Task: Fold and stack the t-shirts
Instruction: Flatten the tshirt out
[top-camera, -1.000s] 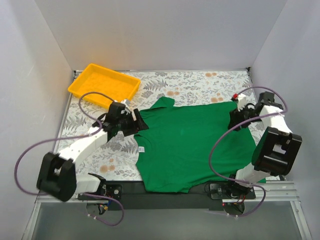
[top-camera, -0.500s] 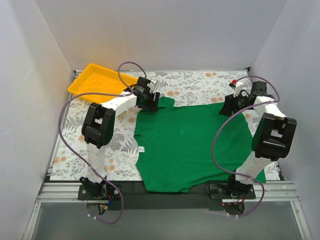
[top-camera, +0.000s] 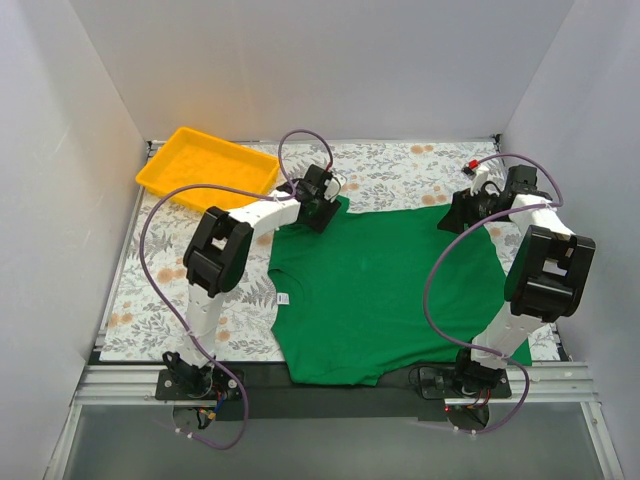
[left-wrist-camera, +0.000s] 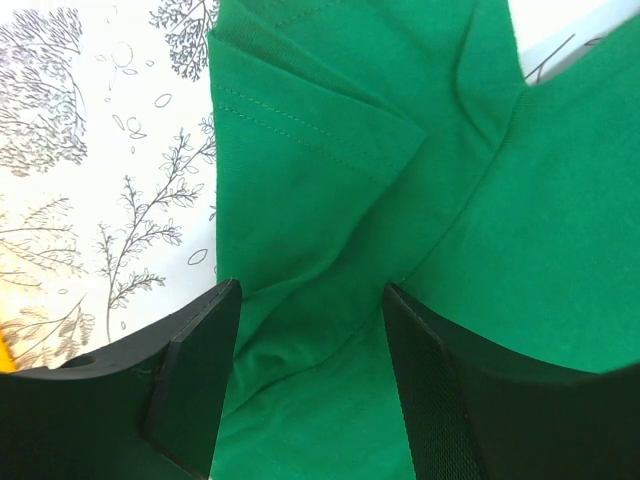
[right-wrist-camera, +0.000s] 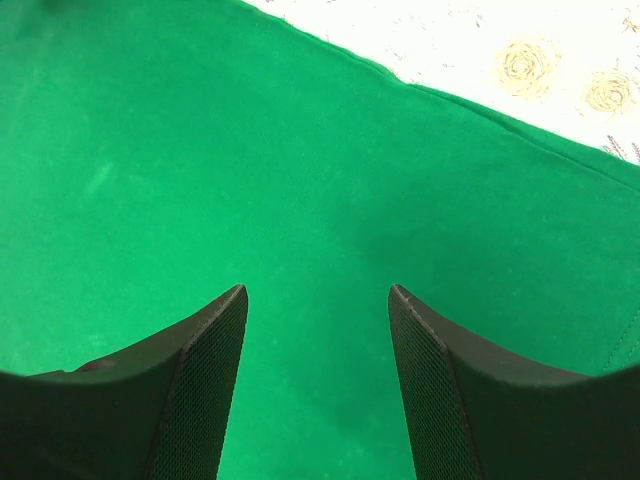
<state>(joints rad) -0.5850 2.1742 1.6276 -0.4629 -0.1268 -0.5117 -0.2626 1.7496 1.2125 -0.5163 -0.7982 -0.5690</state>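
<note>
Swung to the shirt's (top-camera: 380, 290) sleeve (left-wrist-camera: 300, 140), the left tool (left-wrist-camera: 310, 290) is held apart, like the right tool (right-wrist-camera: 317, 290), for pinching.

The plain bright green t-shirt (top-camera: 380, 290) lies spread flat and unfolded across the centre and lower middle of the frame.

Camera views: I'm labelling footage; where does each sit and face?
Top external: above and behind the robot, looking down on the t-shirt, yellow tray, left arm and right arm.
Left wrist: on the left arm, looking down at a sleeve; the left tool frames it, open.
Right wrist: looking down at green cloth near an edge; right tool open.
Shared: the t-shirt.
</note>
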